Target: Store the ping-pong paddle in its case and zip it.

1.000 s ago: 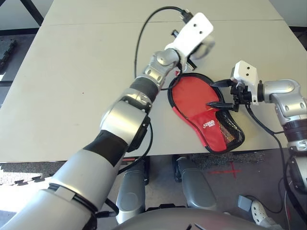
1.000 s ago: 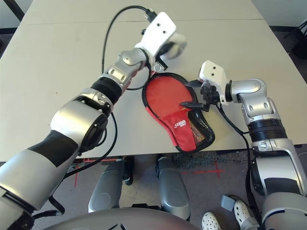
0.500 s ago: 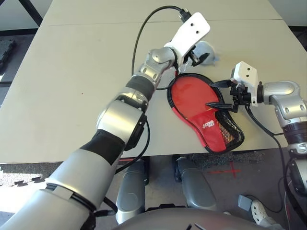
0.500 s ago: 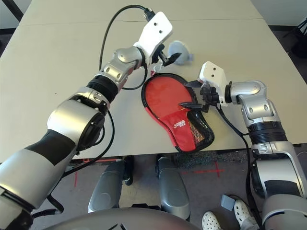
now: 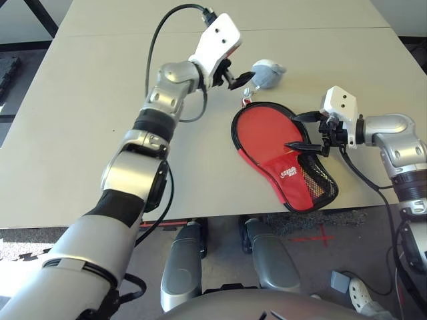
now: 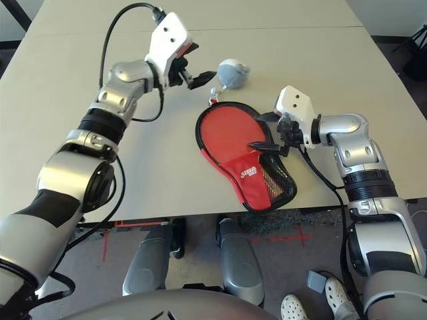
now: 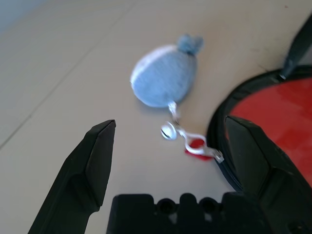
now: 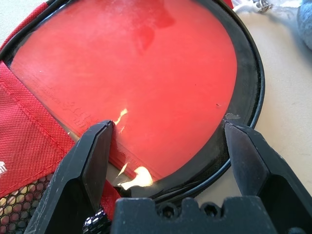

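- On the table [image 5: 100, 100], the paddle [image 5: 267, 133] lies inside the case [image 5: 307, 183], red face showing, flap unzipped.
- Risk: the zipper could snag on the paddle's rim if the flap isn't pulled over first.
- Left gripper [image 5: 239, 79], released and empty, hovers near a small grey plush charm.
- Right gripper [image 5: 305, 131], jaws apart, straddles the case's edge.

Open left tool [image 5: 241, 79] beside grey plush charm, above red case [image 5: 283, 160].
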